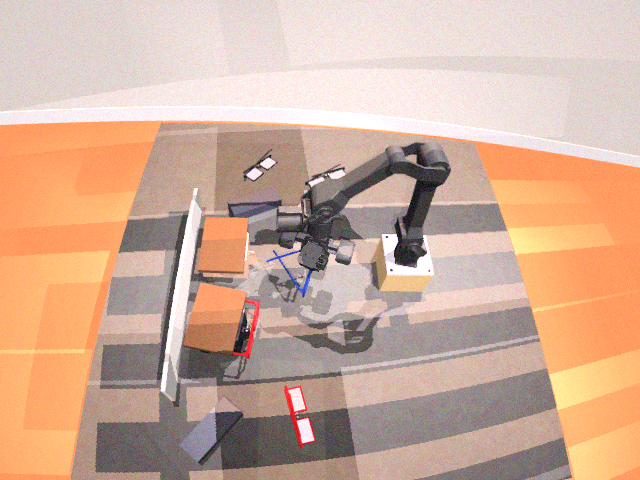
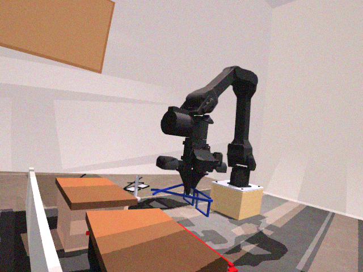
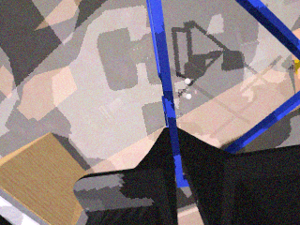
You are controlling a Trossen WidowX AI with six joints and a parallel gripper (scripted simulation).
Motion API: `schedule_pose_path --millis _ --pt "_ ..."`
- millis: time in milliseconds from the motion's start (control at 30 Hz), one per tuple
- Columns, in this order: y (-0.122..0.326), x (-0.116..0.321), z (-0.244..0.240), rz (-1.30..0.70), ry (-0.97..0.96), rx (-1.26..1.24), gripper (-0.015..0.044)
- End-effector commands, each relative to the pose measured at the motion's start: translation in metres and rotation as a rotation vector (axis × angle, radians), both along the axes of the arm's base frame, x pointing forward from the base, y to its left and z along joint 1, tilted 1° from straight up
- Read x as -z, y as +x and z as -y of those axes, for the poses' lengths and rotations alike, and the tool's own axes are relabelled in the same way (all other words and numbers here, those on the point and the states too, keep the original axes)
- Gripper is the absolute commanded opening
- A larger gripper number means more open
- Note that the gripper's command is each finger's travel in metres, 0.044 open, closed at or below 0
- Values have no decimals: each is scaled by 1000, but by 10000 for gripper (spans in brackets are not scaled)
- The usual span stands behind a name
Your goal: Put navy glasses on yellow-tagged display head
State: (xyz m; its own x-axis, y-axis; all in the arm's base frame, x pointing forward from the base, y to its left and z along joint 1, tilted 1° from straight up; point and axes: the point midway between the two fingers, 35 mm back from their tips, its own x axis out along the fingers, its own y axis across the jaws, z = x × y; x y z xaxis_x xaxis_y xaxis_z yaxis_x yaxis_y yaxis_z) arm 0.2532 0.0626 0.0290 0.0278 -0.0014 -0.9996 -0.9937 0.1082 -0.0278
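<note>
The navy glasses (image 1: 303, 292) (image 2: 209, 208) (image 3: 161, 56) hang above the floor with temples spread toward the heads and crossing near their ends. My gripper (image 2: 188, 194) (image 3: 170, 131) is shut on their front frame near the middle, pointing down; its tips are hidden in the top view. The pale head (image 2: 74, 231) stands left of them under an orange-brown top (image 1: 223, 245). A small yellow patch (image 3: 297, 67) shows at the wrist view's right edge, seemingly the tag; its head is mostly cut off there. The other head, dark, wears red glasses (image 1: 253, 330) under a similar top (image 1: 215, 320).
A white panel (image 1: 181, 294) (image 2: 39, 222) stands behind both heads. Red glasses (image 1: 298, 415) lie at the front. Two dark pairs lie at the back, one (image 1: 261, 167) farther left. Grey-blue blocks (image 1: 211, 428) (image 1: 255, 204) flank the heads. A white post (image 2: 136, 187) stands behind the glasses.
</note>
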Motion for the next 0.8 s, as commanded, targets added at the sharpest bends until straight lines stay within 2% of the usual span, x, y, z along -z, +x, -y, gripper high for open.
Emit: schedule_pose_path --millis 0,300,767 --pt "0 -26 0 12 -1 2 0" --pt "2 -36 5 12 -2 2 0" --pt "28 -39 66 13 -6 2 0"
